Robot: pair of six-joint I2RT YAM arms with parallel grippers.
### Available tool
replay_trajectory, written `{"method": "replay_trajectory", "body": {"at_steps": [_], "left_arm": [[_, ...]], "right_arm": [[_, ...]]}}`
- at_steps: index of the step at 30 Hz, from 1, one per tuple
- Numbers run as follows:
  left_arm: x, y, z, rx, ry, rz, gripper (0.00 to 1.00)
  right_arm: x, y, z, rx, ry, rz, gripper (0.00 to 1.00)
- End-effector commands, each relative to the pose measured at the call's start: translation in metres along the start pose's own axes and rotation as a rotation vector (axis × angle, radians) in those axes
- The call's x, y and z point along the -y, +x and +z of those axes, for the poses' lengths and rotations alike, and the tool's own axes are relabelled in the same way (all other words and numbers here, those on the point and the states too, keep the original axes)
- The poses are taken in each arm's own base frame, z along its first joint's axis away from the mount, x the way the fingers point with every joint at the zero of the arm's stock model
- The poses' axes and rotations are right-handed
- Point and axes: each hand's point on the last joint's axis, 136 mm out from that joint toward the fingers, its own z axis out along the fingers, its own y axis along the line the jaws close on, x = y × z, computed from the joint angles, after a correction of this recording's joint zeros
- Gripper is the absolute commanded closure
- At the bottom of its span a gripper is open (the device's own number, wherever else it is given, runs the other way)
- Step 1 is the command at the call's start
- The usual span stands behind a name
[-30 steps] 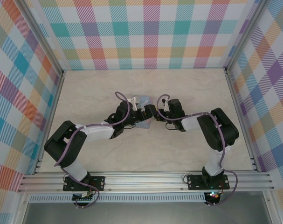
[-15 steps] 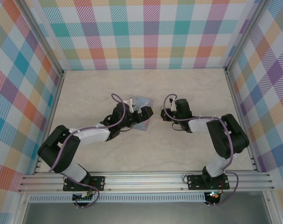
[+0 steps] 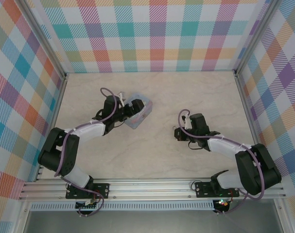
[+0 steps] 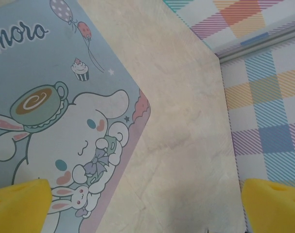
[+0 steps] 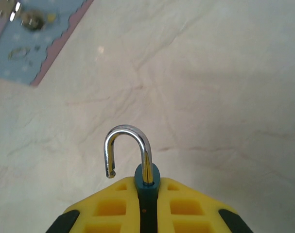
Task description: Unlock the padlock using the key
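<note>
Holding the padlock (image 5: pixel 146 165) clamped in your right tool (image 5: pixel 147 201), with its shackle sprung free ahead of the fingertips, looks like the finish. Lower it gently before letting go. Your left tool (image 4: pixel 147 206) stands wide apart above the tin (image 4: pixel 64 97). Count one padlock, one tin and two tools; I cannot make out the key.

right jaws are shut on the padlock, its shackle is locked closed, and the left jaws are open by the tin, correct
Not quite. The shackle is open: one end hangs free of the padlock, as the right wrist view shows. The rest holds: the right jaws are shut on the padlock, and the left jaws are open by the tin.
</note>
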Motion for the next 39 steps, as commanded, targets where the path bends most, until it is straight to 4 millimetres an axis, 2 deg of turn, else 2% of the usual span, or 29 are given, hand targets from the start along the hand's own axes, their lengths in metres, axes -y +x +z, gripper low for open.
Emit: {"method": "replay_trajectory", "body": {"at_steps": [1, 6, 11, 16, 25, 30, 35, 39], "left_arm": [[-0.024, 0.009, 0.003, -0.072, -0.076, 0.002, 0.0], [0.001, -0.012, -0.007, -0.041, -0.037, 0.053, 0.0], [0.023, -0.033, -0.034, 0.032, -0.027, 0.112, 0.0], [0.03, -0.038, -0.066, 0.111, -0.03, 0.137, 0.0], [0.011, -0.029, -0.108, 0.195, -0.117, 0.17, 0.0], [-0.002, -0.026, -0.123, 0.21, -0.187, 0.204, 0.0], [-0.007, -0.03, -0.136, 0.242, -0.215, 0.199, 0.0], [-0.013, -0.035, -0.147, 0.28, -0.257, 0.192, 0.0]], "right_arm": [[-0.026, 0.017, 0.0, -0.093, -0.123, -0.016, 0.92], [-0.052, 0.013, 0.014, -0.149, -0.181, -0.005, 0.91], [-0.066, 0.005, 0.033, -0.178, -0.202, 0.063, 0.91], [-0.06, 0.015, 0.051, -0.253, -0.149, 0.095, 0.9], [-0.04, 0.029, 0.059, -0.329, -0.044, 0.085, 0.87], [-0.034, 0.017, 0.051, -0.307, 0.011, 0.014, 0.77], [-0.033, -0.011, 0.026, -0.212, 0.042, -0.037, 0.58], [-0.026, -0.033, 0.0, -0.129, 0.078, -0.056, 0.54]]}}
